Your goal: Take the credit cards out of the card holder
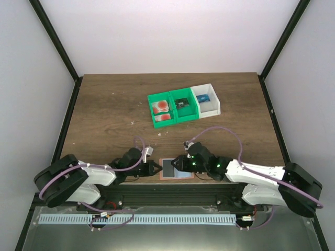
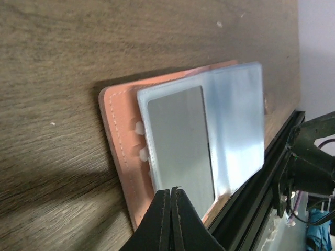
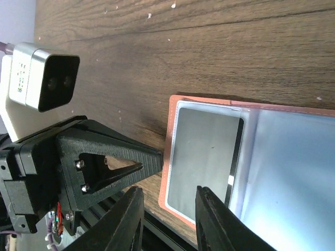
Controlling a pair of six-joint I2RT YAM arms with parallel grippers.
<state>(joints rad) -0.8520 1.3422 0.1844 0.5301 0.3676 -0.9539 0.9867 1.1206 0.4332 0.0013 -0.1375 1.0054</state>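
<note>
Card holder (image 1: 176,168), a salmon-pink folding wallet with blue-grey pockets, open at the near edge of the wooden table (image 1: 104,115): light, floppy, slick, probably best pinned at its rim, where the left gripper (image 2: 171,191) is clenched together; right gripper (image 3: 168,192) parted, empty.

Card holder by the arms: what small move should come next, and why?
Probably lower the right fingers onto the grey card and pinch its end: they stand parted right at it, while the shut left fingers sit at the edge of the open card holder.
</note>
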